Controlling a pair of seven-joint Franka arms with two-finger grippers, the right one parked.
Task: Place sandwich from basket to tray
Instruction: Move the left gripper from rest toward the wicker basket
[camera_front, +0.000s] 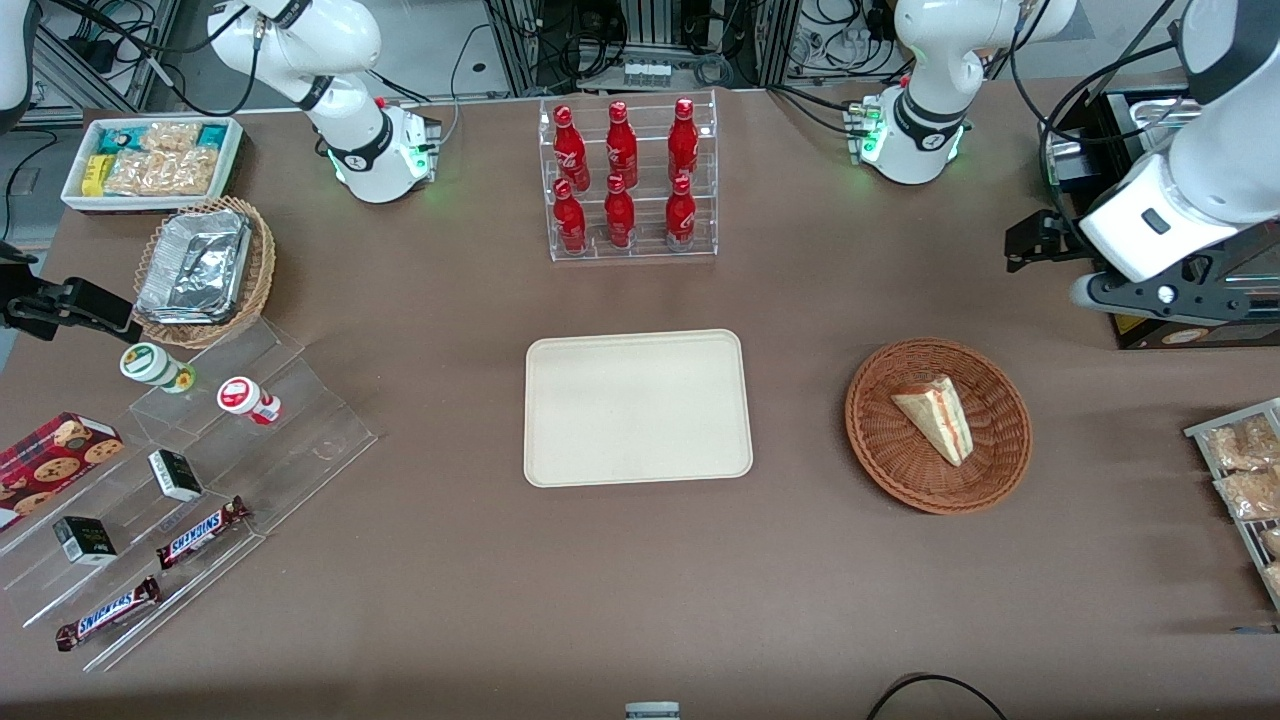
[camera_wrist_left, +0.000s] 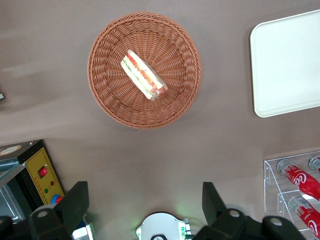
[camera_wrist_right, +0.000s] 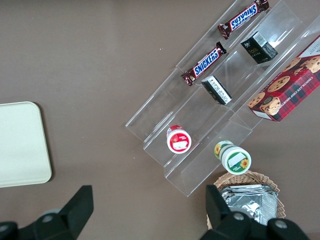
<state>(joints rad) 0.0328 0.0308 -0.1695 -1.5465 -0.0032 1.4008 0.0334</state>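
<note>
Sandwich lies in the round basket on the tabletop, while the larger cream tray sits bare beside the basket, farther from the tool. The tool hangs released, fingers spread wide and grasping nothing, high above the tabletop with the basket below it and the sandwich well apart from it.

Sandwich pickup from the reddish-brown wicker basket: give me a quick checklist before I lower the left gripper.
1. Triangular white-bread sandwich lies in the round reddish-brown wicker basket: ok.
2. Nothing else in the basket with it: ok.
3. Flat cream rectangular tray bare, ready to receive: ok.
4. Left gripper open: ok.
5. Gripper centred above sandwich: not ok, it hangs off to one side of the basket.
6. Table between basket and tray free of objects: ok.
</note>
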